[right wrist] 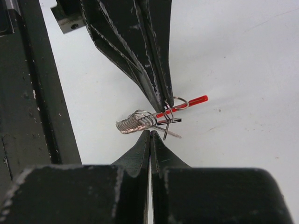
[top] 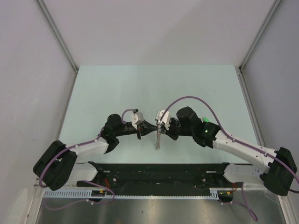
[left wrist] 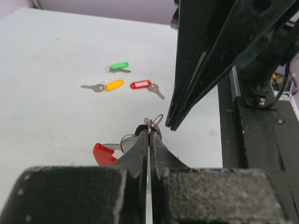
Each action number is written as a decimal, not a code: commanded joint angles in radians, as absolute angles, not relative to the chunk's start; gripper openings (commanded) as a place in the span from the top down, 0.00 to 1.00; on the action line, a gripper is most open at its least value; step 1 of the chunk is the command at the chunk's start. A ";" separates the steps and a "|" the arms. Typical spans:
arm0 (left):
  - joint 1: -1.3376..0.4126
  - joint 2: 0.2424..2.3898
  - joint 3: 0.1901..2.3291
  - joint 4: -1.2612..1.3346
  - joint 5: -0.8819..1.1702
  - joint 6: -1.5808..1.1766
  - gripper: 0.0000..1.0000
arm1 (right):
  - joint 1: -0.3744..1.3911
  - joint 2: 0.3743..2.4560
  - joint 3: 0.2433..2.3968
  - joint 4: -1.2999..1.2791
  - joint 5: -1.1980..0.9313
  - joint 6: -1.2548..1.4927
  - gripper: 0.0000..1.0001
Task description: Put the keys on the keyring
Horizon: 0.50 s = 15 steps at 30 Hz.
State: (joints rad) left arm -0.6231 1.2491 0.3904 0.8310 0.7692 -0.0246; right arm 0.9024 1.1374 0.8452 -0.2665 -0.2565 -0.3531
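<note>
The long silver wire coil keyring (right wrist: 136,121) with a red-tagged key on it lies crosswise between the tips: the left gripper (right wrist: 164,104) pinches its wire loop, and the right gripper (right wrist: 149,133), pressed shut, sits just beneath.

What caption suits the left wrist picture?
Shut left gripper pinches the keyring; green key, yellow key and red key lie on the table.

A pale mint-green matte tabletop (top: 117,88) fills the middle of the overhead view, boxed in on three sides by plain white panel walls: a back wall (top: 154,28), a left wall (top: 28,84) and a right wall (top: 280,70). Thin aluminium corner posts (top: 57,35) rise from the tabletop's two far corners. Along its near edge runs a white slotted cable duct (top: 70,192), with a brushed grey metal surface (top: 154,212) beyond. The light is soft and even, with faint shadows.
</note>
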 commanded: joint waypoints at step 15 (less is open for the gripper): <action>-0.612 1.270 0.259 1.417 0.618 -0.302 1.00 | 0.727 0.925 0.698 0.131 -0.452 -0.055 0.43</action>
